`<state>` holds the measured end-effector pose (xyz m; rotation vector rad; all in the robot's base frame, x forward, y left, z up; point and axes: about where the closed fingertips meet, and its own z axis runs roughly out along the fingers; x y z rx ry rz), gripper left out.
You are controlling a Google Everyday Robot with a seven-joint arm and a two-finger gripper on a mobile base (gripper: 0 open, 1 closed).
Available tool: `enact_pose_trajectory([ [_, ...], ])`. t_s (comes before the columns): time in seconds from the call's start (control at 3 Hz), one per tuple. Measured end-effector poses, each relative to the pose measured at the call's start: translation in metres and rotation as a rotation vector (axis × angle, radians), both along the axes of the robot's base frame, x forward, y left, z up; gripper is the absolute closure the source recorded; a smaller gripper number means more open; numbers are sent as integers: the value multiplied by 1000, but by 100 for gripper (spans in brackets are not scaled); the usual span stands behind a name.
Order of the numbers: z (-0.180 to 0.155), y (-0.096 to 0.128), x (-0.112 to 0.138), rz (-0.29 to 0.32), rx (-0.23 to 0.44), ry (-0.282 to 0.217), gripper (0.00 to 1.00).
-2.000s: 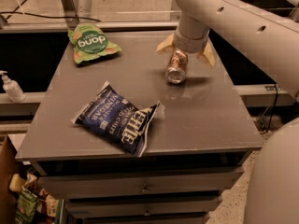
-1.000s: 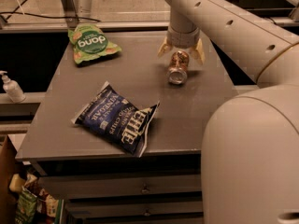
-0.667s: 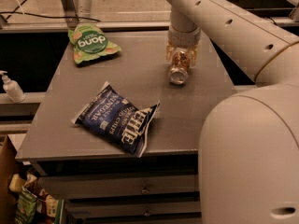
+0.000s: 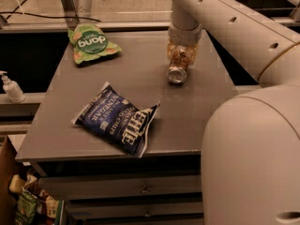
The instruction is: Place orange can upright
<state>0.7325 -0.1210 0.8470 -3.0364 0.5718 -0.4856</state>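
The orange can (image 4: 178, 65) lies on its side at the back right of the grey table (image 4: 70, 139), with its silver end facing the front. My gripper (image 4: 181, 55) comes straight down from the white arm (image 4: 220, 13) onto the can. Its tan fingers (image 4: 171, 51) are closed against the can's upper body, and the can still rests on the table.
A blue chip bag (image 4: 117, 118) lies at the table's front middle. A green chip bag (image 4: 91, 43) lies at the back left. A soap bottle (image 4: 10, 87) stands on a ledge to the left. My white body (image 4: 253, 158) fills the right foreground. Drawers (image 4: 140, 189) sit below the table.
The fingers stood spread on either side of the can before; now they have closed in on it. The can has stayed in place, lying down.
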Motion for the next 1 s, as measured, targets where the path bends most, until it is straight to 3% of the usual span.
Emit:
enact_pose_trajectory([
  [0.33,14,10,-3,32,93,-25,100],
  [0.67,38,27,-16,66,222,-45,100],
  [1.0,34,30,-16,69,227,-37,100],
])
